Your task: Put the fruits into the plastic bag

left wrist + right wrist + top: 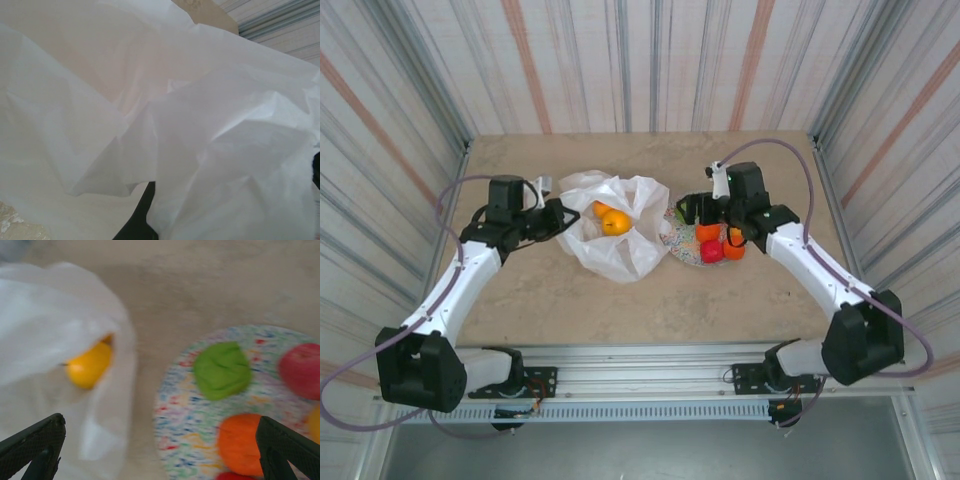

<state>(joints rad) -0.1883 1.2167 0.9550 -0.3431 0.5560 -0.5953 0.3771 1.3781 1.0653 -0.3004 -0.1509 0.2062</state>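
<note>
The white plastic bag (pixel 620 250) lies crumpled at the table's middle, its mouth facing up. Two fruits rest inside it, a yellow-orange one (pixel 616 223) and an orange (pixel 601 209). My left gripper (pixel 558 216) is shut on the bag's left edge; in the left wrist view the bag (pixel 210 130) drapes over a dark finger (pixel 137 215). My right gripper (pixel 693 208) hovers open and empty over the plate's left part. Below it I see a green fruit (pixel 221 370), a red one (pixel 301 370), an orange (pixel 240 444) and the bagged yellow fruit (pixel 89 365).
The round multicoloured plate (pixel 676 242) sits just right of the bag, with an orange (pixel 707 233), a red fruit (pixel 712 251) and another orange (pixel 734 250) on it. Striped walls close in the table on three sides. Bare tabletop (pixel 540 300) lies in front.
</note>
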